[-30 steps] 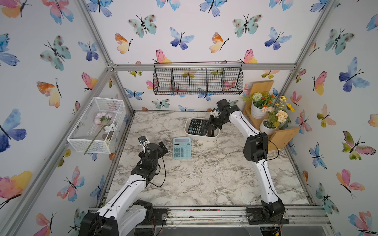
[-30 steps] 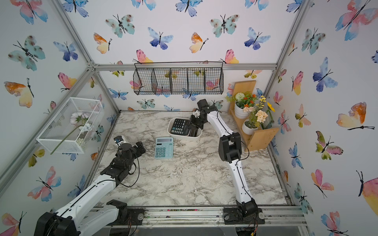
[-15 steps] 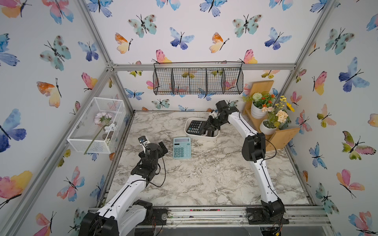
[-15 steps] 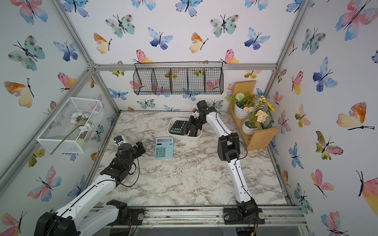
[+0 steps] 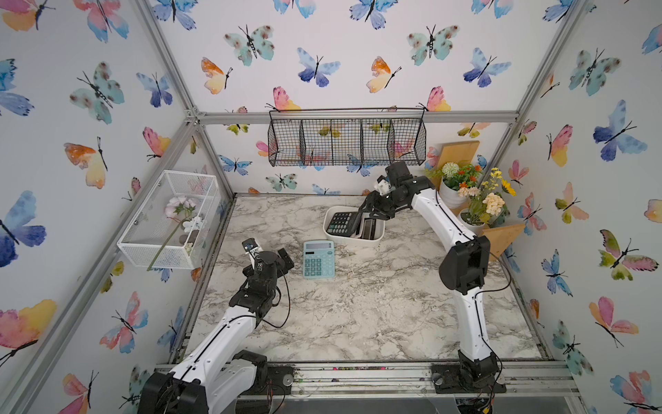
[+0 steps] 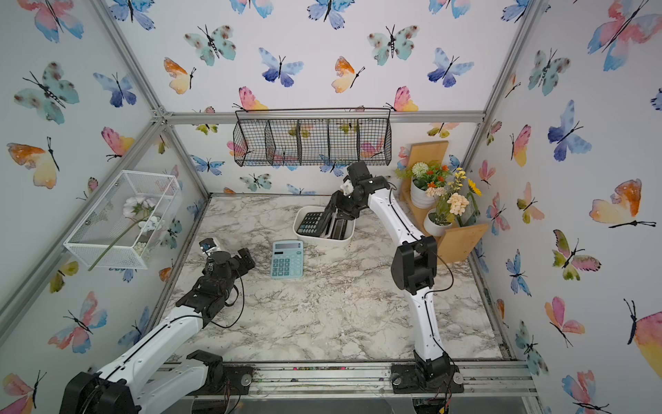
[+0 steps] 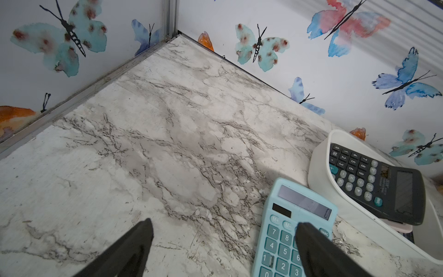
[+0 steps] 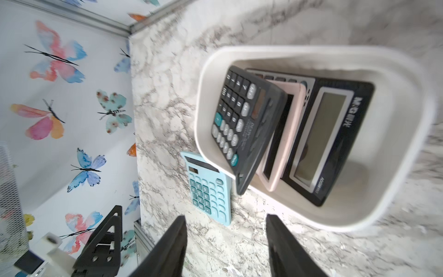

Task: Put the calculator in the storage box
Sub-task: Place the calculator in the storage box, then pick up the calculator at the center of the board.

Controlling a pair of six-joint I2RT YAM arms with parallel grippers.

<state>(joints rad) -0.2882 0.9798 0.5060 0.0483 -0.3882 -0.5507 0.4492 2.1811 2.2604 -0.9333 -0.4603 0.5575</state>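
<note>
Dark calculator (image 8: 242,120) is in the storage box (image 5: 353,241) but not lying flat. It's tilted, with its key end down inside and its display end propped up. It's leaning over a pink calculator (image 8: 294,115), and there's a large black calculator (image 8: 340,134) flat on the floor of the box beside that. The box sits near the back edge of the tabletop (image 5: 358,315), a little right of the middle. My right tool (image 8: 225,220) hangs above the box with its jaws apart and nothing between them, so that one's released. As I read it, the step now is simply to get clear. I want to rise straight up and away from the box, with no sideways swing, because a brush against that propped end could tip the dark calculator out over the rim. A gentle nudge to lay it flat would be tidier, if there's room. A blue calculator (image 5: 318,259) lies face up on the tabletop just in front of the box; I can't tell if they touch. My left tool (image 7: 224,223) is released too, with its fingers spread, empty, hovering just beside the blue one towards the left edge.
</note>
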